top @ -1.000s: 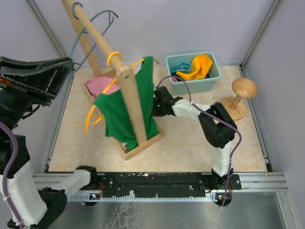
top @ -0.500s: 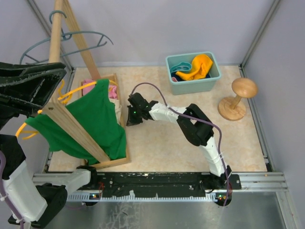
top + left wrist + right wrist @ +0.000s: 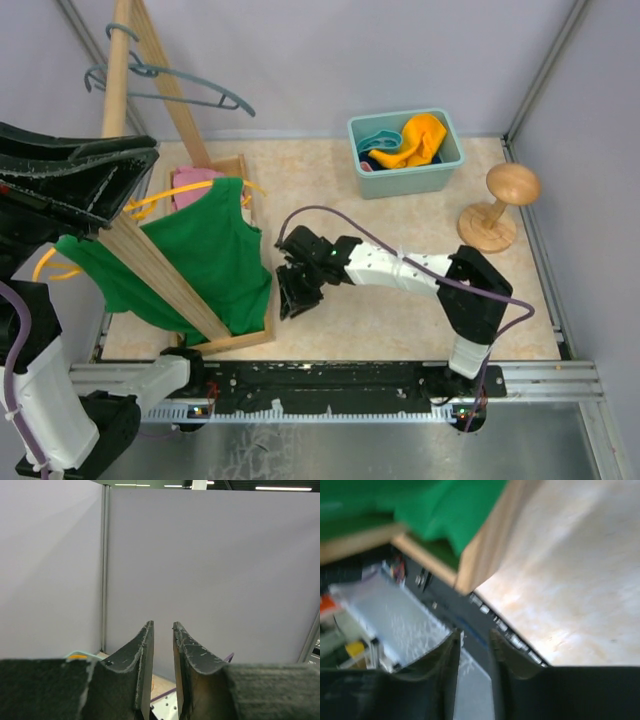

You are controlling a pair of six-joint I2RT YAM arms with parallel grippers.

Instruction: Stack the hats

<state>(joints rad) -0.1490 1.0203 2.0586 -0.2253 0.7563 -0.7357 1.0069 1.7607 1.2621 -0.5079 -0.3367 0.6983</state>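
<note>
An orange-yellow hat [image 3: 418, 138] and a teal hat [image 3: 377, 139] lie in the teal bin [image 3: 410, 181] at the back, with a bit of navy blue hat [image 3: 369, 160] beside them. Pink fabric [image 3: 193, 183] lies in the wooden rack's tray; I cannot tell whether it is a hat. My right gripper [image 3: 291, 298] [image 3: 474, 634] is low over the table by the rack's near right corner, its jaws nearly shut and empty. My left gripper [image 3: 140, 160] [image 3: 163, 625] is raised high at the left, its jaws nearly shut and empty.
An upright wooden rack [image 3: 150, 272] carries a green tank top [image 3: 205, 258] [image 3: 445, 510], yellow hangers [image 3: 165, 199] and a grey-blue hanger [image 3: 170, 85]. A wooden hat stand [image 3: 497, 205] stands at the right. The rack's base corner [image 3: 482, 565] is close to my right gripper.
The rack with the tank top swung from the middle to the left. My right gripper followed it left, then drew back toward the near edge by the rack's corner.
</note>
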